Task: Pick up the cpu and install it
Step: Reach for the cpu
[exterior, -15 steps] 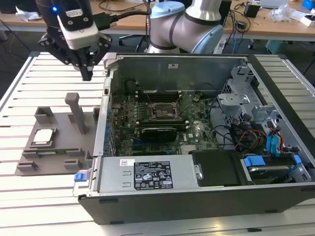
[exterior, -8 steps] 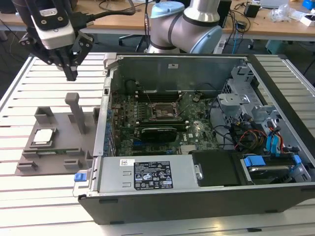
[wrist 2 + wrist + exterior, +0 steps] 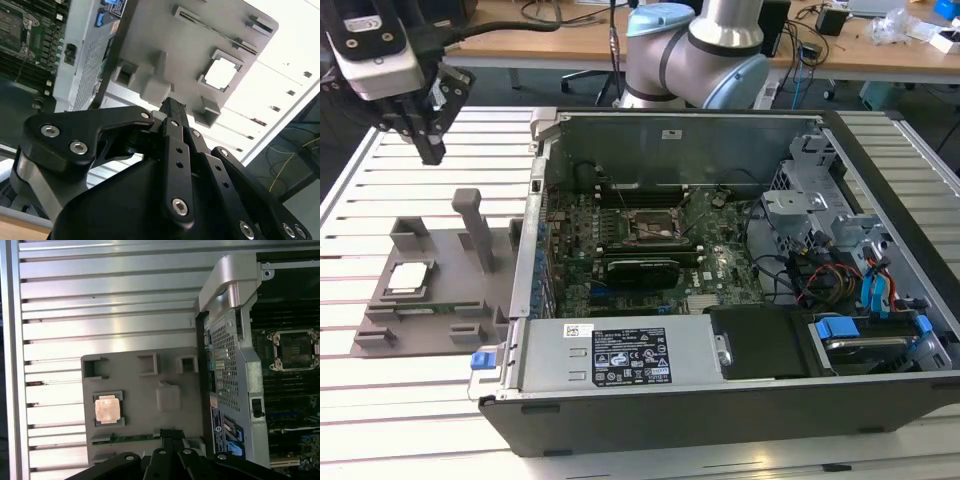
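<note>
Cpu flat in a square pocket of the grey fixture tray on the slatted tabletop, just beside the open computer case. Tool closed on nothing, raised above the tabletop and well apart from the cpu. In the first wrist view, fingertips seen against the tray's edge, cpu off to one side.

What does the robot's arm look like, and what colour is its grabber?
The arm is a shiny silver tube with round light-blue caps at its joints. The gripper is black; the second wrist view shows it is made of flat bars joined with silver screws. Above it sits a pale grey box, and a black cable runs off from there.
</note>
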